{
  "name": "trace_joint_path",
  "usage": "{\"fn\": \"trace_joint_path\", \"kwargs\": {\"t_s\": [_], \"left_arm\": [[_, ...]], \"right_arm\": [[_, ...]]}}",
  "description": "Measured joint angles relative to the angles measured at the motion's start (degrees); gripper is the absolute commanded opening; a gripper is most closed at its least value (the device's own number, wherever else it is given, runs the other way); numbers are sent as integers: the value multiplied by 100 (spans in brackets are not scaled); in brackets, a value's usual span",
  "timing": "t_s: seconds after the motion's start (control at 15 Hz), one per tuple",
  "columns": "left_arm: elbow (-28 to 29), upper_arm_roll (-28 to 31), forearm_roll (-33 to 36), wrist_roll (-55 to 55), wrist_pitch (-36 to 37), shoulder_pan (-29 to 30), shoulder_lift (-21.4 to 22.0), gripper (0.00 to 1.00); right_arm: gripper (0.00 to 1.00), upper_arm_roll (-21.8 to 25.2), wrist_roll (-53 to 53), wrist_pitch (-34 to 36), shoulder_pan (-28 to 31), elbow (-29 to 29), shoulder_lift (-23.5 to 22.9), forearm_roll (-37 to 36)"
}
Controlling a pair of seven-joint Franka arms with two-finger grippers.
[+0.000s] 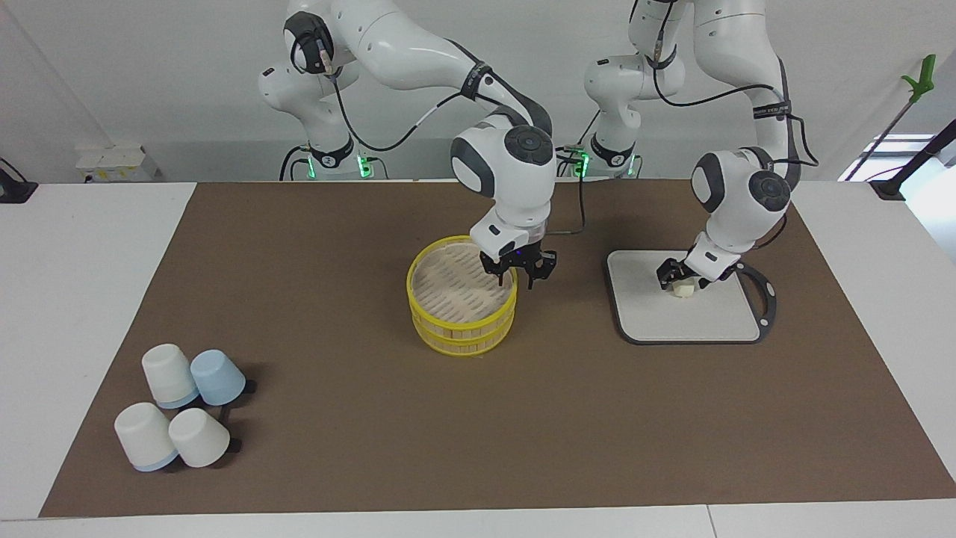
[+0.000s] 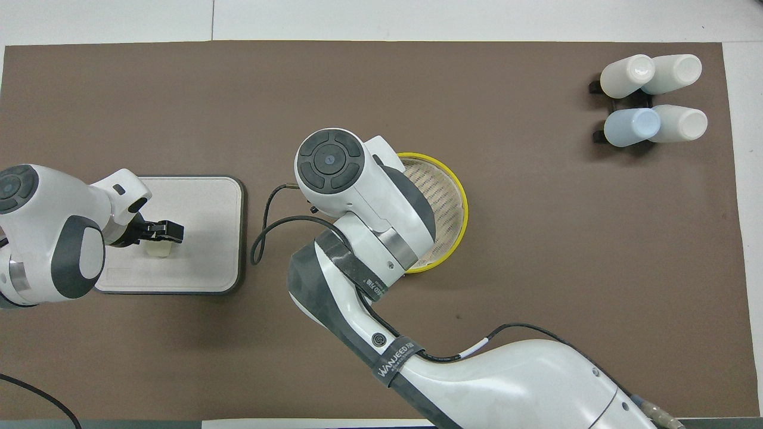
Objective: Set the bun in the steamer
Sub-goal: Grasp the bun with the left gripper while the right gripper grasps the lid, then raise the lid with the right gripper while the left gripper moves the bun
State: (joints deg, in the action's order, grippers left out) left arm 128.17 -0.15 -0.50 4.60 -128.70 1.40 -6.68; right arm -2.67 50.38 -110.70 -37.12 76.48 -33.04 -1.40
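Starting close to the robots, at the left arm's end of the table: the bun (image 1: 682,291) sits on the grey board (image 1: 717,321), on the part of it closer to the arms. The left gripper (image 1: 678,276) is right down over it, jaws spread wide and straddling the bun's top. Whether the pads actually touch the dough, I can't say. My read is that the pick is only being set up: the bun has not left the board.

It is a small cream-white lump, rounded yet blocky, pale against the board, and much smaller than the cups. It looks soft, so I'd expect it to need a gentle squeeze.

About level with the board, mid-table, stands the steamer (image 1: 448,340): two yellow-rimmed tiers and a pale woven lid closing the top, with nothing on it. The right gripper (image 1: 517,275) hangs low at the rim on the side toward the board. It is partly open and closing; I cannot tell whether it touches the rim.

Farthest out, at the right arm's end, four upturned cups (image 1: 179,407) huddle together, well apart from the action.

So the lift, the carry across and the drop into the steamer are all left to do.
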Motion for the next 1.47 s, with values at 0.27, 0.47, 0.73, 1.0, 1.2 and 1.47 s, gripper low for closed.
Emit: {"fn": "trace_joint_path", "kwargs": {"t_s": [0.27, 0.47, 0.73, 1.0, 1.2, 1.47], "left_arm": [[13, -2, 0, 0, 23, 18, 0, 54], [13, -19, 0, 0, 33, 18, 0, 45], [-22, -42, 0, 0, 113, 18, 8, 43], [-560, -52, -1, -10, 764, 17, 19, 43], [-1038, -87, -11, -313, 1204, -69, 25, 44], [-1657, -140, -98, -1401, 1754, -723, -31, 45]], "right_arm": [[0, -37, 0, -70, -28, -5, -8, -106], [0, -37, -8, 156, -6, -203, 0, -157], [0, 3, -304, 522, 506, -709, 246, 182], [0, 22, -1674, 1232, 1662, -804, 840, 437], [0, 49, -2478, 1563, 2044, -784, 984, 290], [0, 56, -2706, 1619, 2216, -649, 983, 189]]}}
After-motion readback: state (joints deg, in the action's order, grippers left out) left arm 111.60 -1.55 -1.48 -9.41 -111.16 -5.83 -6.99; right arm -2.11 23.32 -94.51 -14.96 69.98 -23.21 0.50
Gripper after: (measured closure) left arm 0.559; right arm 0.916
